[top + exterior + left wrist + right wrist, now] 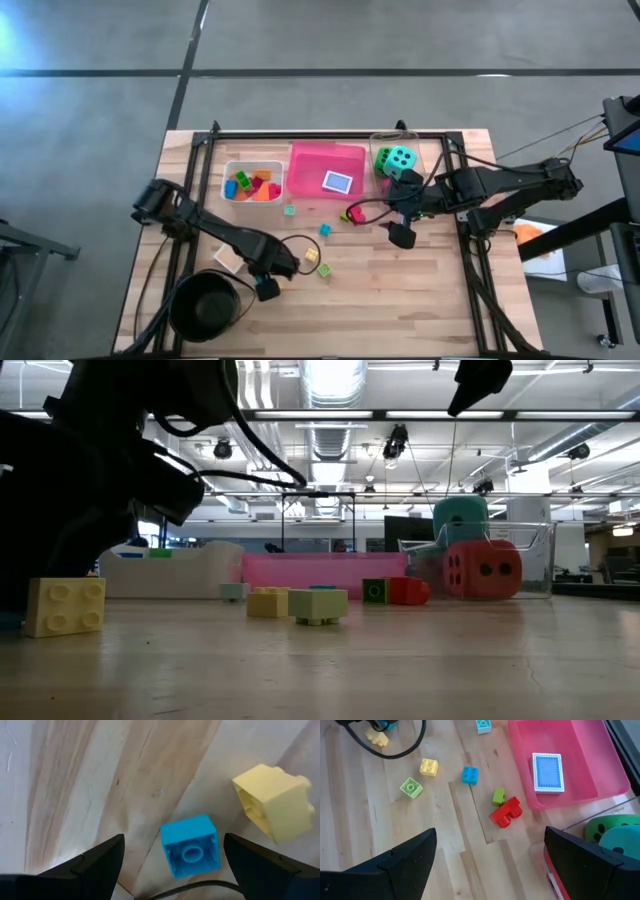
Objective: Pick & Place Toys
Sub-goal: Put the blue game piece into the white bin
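A blue block (190,851) lies on the bare wood at lower centre of the left wrist view, between the left gripper (172,865)'s spread, empty fingers, with a pale yellow block (274,802) near it. At right of the high view, the right gripper (400,232) hangs open over a red block (505,812) beside the pink tray (605,780), which holds a card (547,772).

Both arms were matte black, chunky jointed links w/ rounded housings. Left black two-finger gripper (268,288) & right black two-finger gripper (401,235) had broad, wedge-shaped dark fingers (95,862). Thin black cables (300,240) looped off each wrist; no markings legible.
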`<state>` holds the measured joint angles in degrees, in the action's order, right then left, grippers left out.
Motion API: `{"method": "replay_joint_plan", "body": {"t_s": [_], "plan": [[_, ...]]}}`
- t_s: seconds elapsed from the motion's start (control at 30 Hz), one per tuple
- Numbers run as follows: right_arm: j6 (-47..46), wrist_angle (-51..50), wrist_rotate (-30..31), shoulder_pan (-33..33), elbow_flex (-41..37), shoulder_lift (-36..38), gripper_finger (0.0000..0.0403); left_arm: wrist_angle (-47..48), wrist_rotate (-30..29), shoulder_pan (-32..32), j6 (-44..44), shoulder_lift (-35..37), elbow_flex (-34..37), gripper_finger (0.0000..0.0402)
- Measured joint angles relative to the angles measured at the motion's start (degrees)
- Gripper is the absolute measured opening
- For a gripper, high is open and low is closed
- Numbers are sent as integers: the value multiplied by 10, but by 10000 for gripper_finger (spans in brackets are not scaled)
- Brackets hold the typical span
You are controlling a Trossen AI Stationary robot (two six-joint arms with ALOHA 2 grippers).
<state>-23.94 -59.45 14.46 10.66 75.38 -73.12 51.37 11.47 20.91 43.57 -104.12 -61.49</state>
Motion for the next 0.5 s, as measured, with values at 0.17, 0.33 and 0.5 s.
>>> {"method": "replay_joint_plan", "body": {"t_s": [0.17,0.33,0.5], "plan": [[10,1,0,0,2,0,362,-4,-6,0,0,0,6,326],[10,1,0,0,2,0,362,-8,-9,-1,24,-1,26,269],[10,2,0,0,2,0,362,-7,-13,-2,33,0,31,199]]}}
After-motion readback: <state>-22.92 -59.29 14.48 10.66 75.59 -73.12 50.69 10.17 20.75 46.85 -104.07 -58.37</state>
